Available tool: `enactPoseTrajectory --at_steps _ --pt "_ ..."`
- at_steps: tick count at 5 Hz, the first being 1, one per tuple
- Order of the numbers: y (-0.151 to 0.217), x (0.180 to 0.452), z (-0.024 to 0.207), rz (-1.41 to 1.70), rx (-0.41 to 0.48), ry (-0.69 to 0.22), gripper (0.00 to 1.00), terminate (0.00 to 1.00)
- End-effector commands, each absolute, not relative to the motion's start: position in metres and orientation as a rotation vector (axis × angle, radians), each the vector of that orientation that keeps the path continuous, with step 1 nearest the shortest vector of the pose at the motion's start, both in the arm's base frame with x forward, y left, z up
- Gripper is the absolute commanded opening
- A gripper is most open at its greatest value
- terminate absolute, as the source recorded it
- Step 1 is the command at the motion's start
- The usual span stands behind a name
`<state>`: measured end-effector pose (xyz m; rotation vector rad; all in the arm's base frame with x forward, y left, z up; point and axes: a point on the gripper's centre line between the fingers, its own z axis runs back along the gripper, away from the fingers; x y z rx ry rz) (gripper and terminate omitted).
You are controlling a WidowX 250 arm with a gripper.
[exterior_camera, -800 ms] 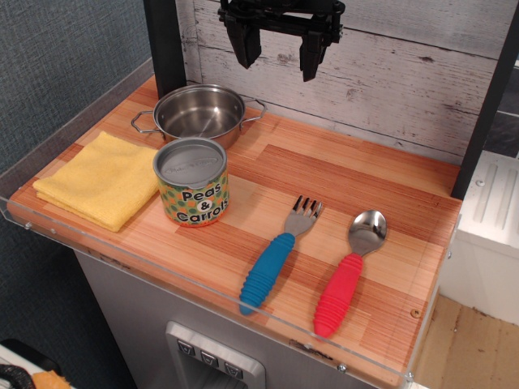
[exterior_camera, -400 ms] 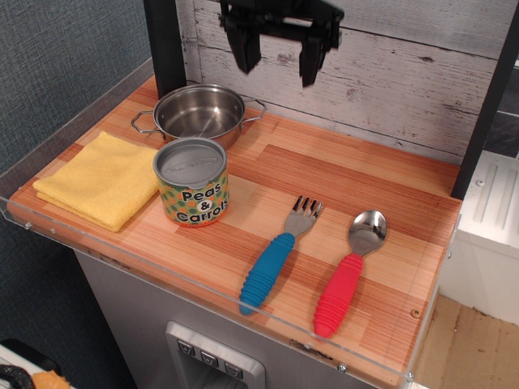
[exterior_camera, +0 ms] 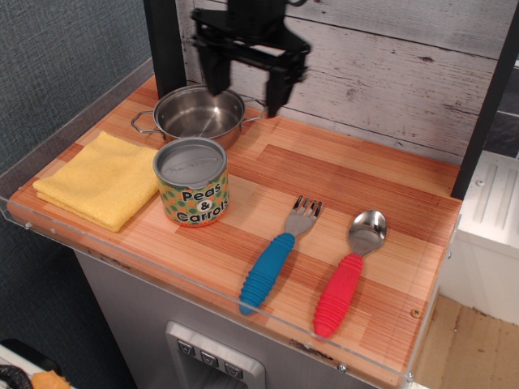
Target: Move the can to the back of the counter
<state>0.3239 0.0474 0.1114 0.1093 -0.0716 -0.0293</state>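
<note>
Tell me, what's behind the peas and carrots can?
Right behind the can sits a shiny pot, which looks empty. The can covers the pot's lowest front edge. The open gripper hangs above.

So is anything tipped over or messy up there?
Nothing stands out. The can stands upright beside the yellow cloth, the pot sits level, and the fork and spoon lie flat. The gripper hangs open above.

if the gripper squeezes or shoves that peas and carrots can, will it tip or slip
The can looks squat and stands upright on its flat base, so a low push would probably slide it across the smooth counter rather than tip it. Its round, glossy-looking label may be slippery in the open gripper. It seems rigid.
</note>
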Motion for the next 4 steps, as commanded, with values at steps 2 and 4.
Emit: enactPoseTrajectory --at_steps 2,4 --pt "0.099 0.276 0.117 -0.296 0.111 -0.060 1.00 0.00" --pt "0.114 0.255 0.092 -0.475 0.080 0.069 1.00 0.00"
